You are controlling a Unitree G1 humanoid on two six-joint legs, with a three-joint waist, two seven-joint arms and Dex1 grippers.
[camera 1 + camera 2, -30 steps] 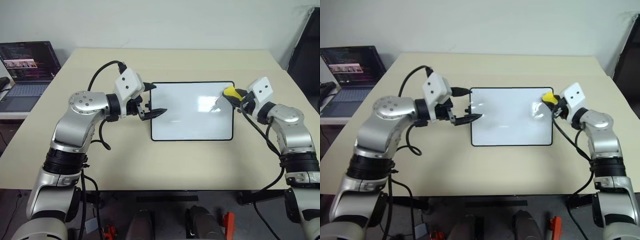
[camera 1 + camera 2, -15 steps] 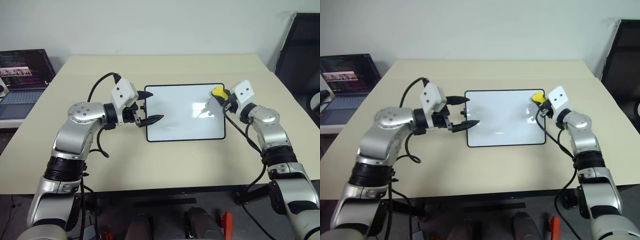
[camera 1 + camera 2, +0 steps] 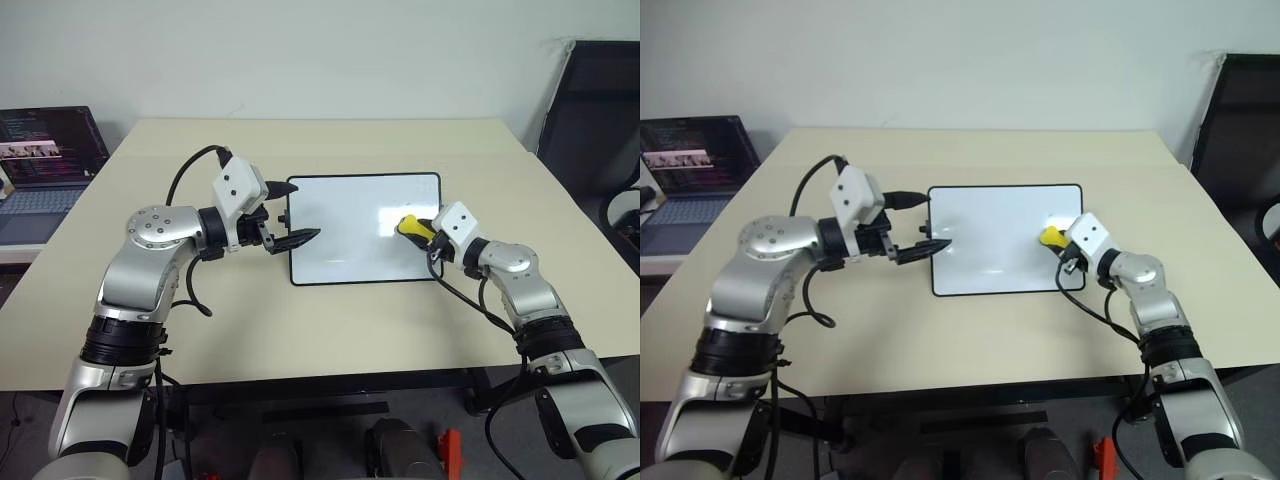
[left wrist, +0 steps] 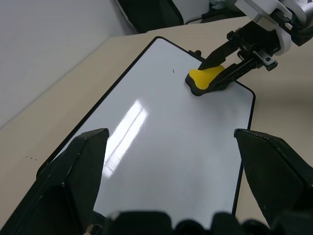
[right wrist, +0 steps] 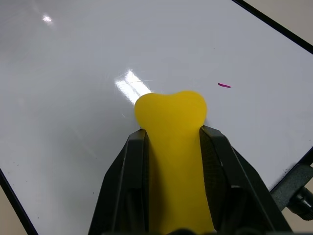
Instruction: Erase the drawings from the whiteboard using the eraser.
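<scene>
On the right part of the whiteboard point(image 3: 360, 228) sits the eraser point(image 3: 410, 227) — yellow, rounded, dark-bottomed, pressed to the glossy surface near one small red mark point(image 5: 224, 85). Right gripper point(image 5: 171, 142) is clamped on it, arm reaching in low from the board's right edge. Left gripper point(image 3: 300, 237) hovers at the left edge — fingers spread.

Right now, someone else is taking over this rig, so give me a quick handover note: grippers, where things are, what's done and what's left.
Right gripper: shut on the eraser, which sits on the right part of the whiteboard.
Left gripper: open, holding nothing, fingertips over the whiteboard's left edge.
Whiteboard: flat on the table, between the two arms.
Done: most of the board looks clean.
Left: a small red mark beside the eraser. A tiny dark speck also shows near it; I cannot tell if it is the same mark.
</scene>
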